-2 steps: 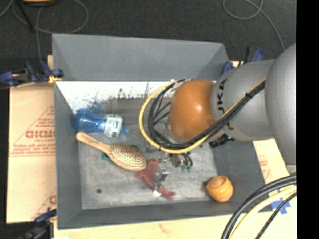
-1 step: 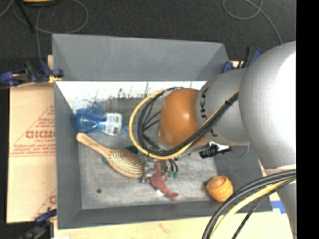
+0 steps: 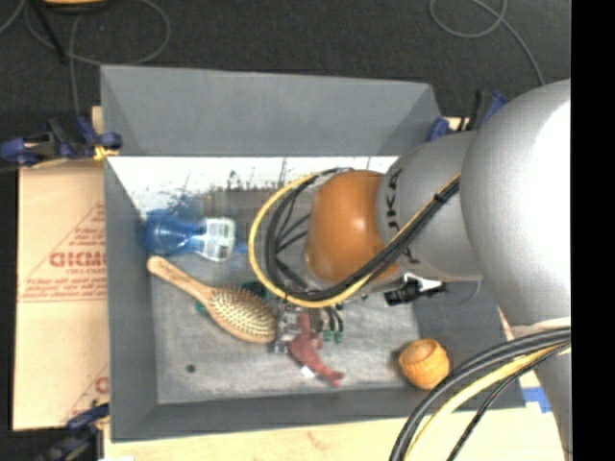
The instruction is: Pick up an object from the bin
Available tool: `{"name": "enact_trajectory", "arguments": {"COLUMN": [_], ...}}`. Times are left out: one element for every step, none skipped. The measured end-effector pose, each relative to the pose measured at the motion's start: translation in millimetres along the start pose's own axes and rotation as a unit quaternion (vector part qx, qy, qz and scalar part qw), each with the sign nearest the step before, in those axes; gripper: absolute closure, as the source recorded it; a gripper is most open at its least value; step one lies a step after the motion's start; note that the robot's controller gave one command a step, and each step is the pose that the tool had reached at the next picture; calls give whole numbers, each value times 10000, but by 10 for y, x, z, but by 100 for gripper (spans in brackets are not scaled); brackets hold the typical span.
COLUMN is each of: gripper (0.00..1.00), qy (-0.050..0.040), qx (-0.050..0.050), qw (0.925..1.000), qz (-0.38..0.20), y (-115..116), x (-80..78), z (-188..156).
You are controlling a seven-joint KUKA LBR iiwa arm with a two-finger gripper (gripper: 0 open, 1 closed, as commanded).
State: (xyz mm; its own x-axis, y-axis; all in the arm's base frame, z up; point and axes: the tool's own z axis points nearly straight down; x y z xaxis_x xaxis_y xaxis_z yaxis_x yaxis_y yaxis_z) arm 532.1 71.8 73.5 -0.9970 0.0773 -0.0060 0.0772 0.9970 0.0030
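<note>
My gripper [image 3: 288, 331] reaches down in the middle of the bin, mostly hidden under the arm's orange cover. It stands right at the bristle end of a wooden hairbrush [image 3: 227, 306], which lies slanted with its handle toward the upper left. Just below the gripper lies a small red toy-like thing [image 3: 317, 358], touching or nearly touching it. I cannot see anything held.
A clear blue plastic bottle [image 3: 185, 236] lies on its side near the bin's left wall. A round orange-brown thing [image 3: 424, 363] rests near the front right corner. Small green bits [image 3: 336, 334] show beside the gripper. The arm and its cables cover the bin's right half.
</note>
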Motion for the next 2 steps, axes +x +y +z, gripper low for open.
{"name": "enact_trajectory", "arguments": {"gripper": [100,100], "qy": [2,1], "qx": [0,15], "qw": [10000,9999], "qz": [-2,-162], "y": [1,-59], "x": [5,-6], "z": [-7,-405]}}
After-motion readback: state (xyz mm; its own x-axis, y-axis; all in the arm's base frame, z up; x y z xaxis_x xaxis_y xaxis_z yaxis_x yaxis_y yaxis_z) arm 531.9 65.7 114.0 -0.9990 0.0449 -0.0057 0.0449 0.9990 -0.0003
